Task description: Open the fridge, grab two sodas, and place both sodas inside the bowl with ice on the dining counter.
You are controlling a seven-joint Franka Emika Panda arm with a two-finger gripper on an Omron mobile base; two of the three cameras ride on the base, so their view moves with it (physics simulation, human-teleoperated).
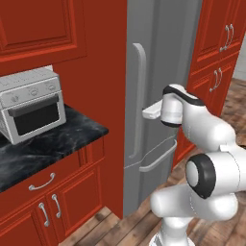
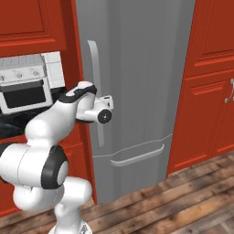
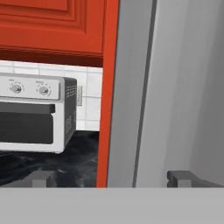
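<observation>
So the fridge (image 1: 168,72) is shut, tall grey door with the long vertical bar handle (image 1: 139,101) running down its left edge, and a second curved handle on the bottom drawer (image 1: 158,156) lower down. The gripper (image 3: 112,177) is close to that bar, about mid-height on the door. In the hand view the two dark fingertips (image 3: 43,178) are spread wide apart, nothing between them being pinched, and the handle's grey strip rises up beyond the gap between the tips, a bit closer to the right one. So the claw is open but still short of the bar, so neither finger is touching it yet.

From the left base view the hand is just right of the handle and pointing at it. From the right base view the wrist sits right in front of the bar.

Off to the left there's a white toaster oven (image 1: 31,103) on a black marble counter (image 1: 53,144), red cabinets (image 2: 215,91) all around, wood floor (image 2: 183,201) underneath
</observation>
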